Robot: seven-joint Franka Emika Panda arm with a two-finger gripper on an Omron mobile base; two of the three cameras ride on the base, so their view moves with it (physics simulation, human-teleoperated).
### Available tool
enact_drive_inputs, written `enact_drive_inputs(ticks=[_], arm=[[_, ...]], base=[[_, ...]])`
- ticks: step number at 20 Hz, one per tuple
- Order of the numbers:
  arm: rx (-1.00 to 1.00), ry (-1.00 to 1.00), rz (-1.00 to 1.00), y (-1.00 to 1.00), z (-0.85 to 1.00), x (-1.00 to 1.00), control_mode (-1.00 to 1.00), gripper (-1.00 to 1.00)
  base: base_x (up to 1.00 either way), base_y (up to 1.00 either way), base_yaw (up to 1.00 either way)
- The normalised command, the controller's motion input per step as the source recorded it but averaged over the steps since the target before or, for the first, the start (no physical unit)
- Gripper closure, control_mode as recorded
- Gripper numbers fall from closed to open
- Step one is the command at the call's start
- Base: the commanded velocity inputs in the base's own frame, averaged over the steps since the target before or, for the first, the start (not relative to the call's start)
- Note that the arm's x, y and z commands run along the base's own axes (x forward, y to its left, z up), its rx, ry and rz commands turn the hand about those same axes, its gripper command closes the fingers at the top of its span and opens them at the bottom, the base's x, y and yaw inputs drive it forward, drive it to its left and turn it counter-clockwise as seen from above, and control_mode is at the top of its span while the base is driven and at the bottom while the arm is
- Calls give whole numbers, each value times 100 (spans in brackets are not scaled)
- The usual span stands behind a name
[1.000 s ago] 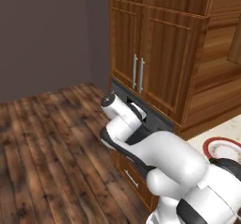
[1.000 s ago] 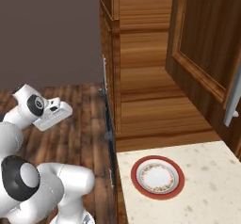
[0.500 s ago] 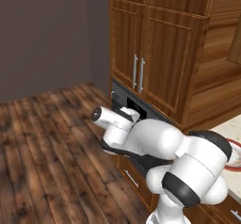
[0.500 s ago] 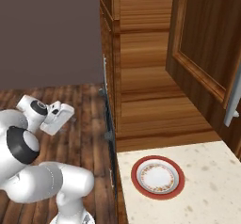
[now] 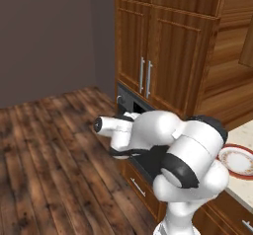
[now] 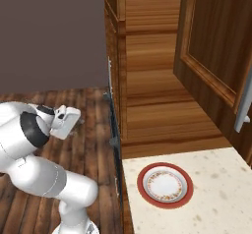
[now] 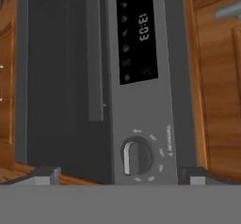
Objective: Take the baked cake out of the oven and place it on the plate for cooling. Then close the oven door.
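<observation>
Dark grey built-in oven (image 7: 141, 100) faces the claw (image 7: 120, 176), whose jaws stand wide, holding nothing. Its flat grey door (image 7: 61, 77) with bar handle (image 7: 94, 53) sits at nine o'clock, closed. The red-rimmed round white plate (image 6: 165, 185) rests on the speckled cream surface (image 6: 216, 203).

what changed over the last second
The arm raised its elbow and swung its hand toward the oven, so the big elbow joint now sits nearer the camera. Nothing was taken hold of or let go. The oven door stayed shut, the plate stayed on the counter.
</observation>
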Motion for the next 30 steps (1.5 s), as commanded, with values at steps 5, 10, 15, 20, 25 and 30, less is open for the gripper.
enact_drive_inputs(ticks=[5, 10, 15, 20, 25, 30], arm=[[0, -10, 0, -38, -45, 41, -100, -100], [0, -11, 0, -34, -35, 28, -100, -100], [-1, -5, 0, -9, -11, 20, -100, -100], [-4, -2, 0, 0, -4, 25, -100, -100], [-9, 0, 0, -3, -12, 37, -100, -100], [-13, 0, 0, -2, -28, 42, -100, -100]], base=[[0, 0, 0], [0, 0, 0], [0, 0, 0], [0, 0, 0], [0, 0, 0], [0, 0, 0]])
